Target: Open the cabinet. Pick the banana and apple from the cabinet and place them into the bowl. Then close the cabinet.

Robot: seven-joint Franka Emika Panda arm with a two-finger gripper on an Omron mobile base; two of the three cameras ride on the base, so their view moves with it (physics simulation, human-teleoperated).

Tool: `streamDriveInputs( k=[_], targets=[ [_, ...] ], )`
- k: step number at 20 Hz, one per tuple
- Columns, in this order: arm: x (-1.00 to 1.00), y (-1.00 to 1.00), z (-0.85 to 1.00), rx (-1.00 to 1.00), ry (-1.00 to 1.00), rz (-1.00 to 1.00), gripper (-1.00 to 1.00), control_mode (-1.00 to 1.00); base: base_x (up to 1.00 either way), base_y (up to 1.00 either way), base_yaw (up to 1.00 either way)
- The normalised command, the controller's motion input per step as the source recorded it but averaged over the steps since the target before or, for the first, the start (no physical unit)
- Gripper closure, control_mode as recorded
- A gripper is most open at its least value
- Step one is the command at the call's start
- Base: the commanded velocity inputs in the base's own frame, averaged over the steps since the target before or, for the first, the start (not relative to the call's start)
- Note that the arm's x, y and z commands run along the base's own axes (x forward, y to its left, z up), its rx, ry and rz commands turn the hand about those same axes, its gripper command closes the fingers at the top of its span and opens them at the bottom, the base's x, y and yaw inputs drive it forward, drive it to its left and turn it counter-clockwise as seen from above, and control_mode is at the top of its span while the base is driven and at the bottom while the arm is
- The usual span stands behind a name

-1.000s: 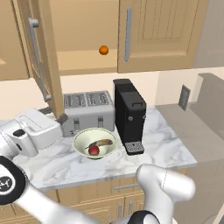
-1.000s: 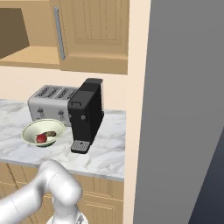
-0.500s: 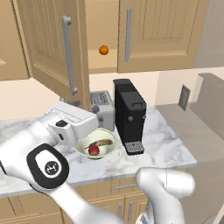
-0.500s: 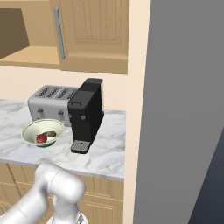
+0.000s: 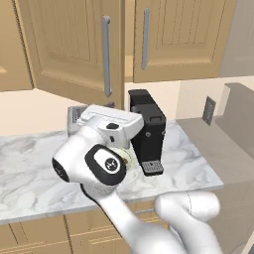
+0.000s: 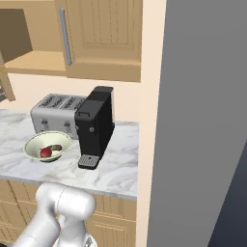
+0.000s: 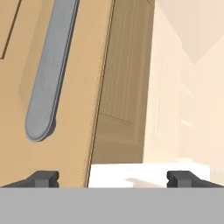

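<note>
The cabinet's left door [image 5: 69, 44] stands partly swung out, its silver bar handle [image 5: 105, 54] facing me. The right door [image 5: 183, 34] is shut. In the hand view the left door's face [image 7: 65, 109] and handle [image 7: 48, 78] are close ahead, and the door's free edge runs down between the fingertips. My gripper [image 7: 113, 178] is open and holds nothing. The bowl [image 6: 34, 142] sits on the counter left of the coffee machine. The dark-red apple [image 6: 45, 152] and the brownish banana [image 6: 54, 147] lie inside it.
A black coffee machine [image 6: 96, 128] stands on the marble counter [image 6: 116, 169], with a silver toaster [image 6: 58, 113] behind the bowl. My arm's white elbow [image 5: 99, 163] bulks over the counter's middle. A tall grey wall [image 6: 202, 120] closes the right side.
The left cabinet door has swung from wide open toward shut. My arm has swept rightward with it and now covers the bowl in the left base view. The orange ball is now hidden.
</note>
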Motion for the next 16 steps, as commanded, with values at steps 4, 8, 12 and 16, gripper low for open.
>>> streamDriveInputs(
  k=[4,8,12,16],
  targets=[
    [0.72,-0.46,0.0,0.0,-0.02,0.14,-1.0,-1.0,0.0,0.0,0.0],
    [0.76,-0.39,0.0,0.0,0.0,0.14,-1.0,-1.0,0.0,0.0,0.0],
    [0.8,-0.33,0.0,0.0,0.0,0.15,-1.0,-1.0,0.0,0.0,0.0],
    [0.67,-0.3,0.01,0.0,0.0,0.16,-1.0,-1.0,0.0,0.0,0.0]
  ],
)
